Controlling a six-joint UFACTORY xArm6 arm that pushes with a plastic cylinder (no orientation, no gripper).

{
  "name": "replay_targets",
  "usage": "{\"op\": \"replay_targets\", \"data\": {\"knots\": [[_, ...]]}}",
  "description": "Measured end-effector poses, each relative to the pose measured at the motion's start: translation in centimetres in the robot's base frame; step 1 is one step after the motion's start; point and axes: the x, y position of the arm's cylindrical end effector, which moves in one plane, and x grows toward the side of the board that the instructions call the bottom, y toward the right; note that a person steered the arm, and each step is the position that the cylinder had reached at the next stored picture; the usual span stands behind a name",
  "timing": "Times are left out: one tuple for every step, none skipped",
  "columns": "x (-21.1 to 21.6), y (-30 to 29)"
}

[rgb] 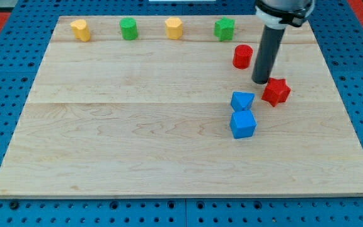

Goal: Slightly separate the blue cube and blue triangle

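The blue cube (243,124) sits right of the board's middle. The blue triangle (242,101) lies just above it, touching or nearly touching its top edge. My tip (261,82) comes down from the view's top right and stands above and to the right of the blue triangle, a small gap away. It is right beside the red star-shaped block (276,92), at its upper left.
A red cylinder (242,56) stands left of the rod. Along the view's top edge of the wooden board (106,126) are a yellow block (80,29), a green cylinder (128,28), a yellow block (174,28) and a green star-shaped block (224,28).
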Motion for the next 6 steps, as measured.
{"op": "replay_targets", "data": {"knots": [[8.5, 2.8], [10.7, 2.5], [5.2, 2.6], [2.5, 1.4], [-0.4, -6.2], [3.8, -8.3]]}}
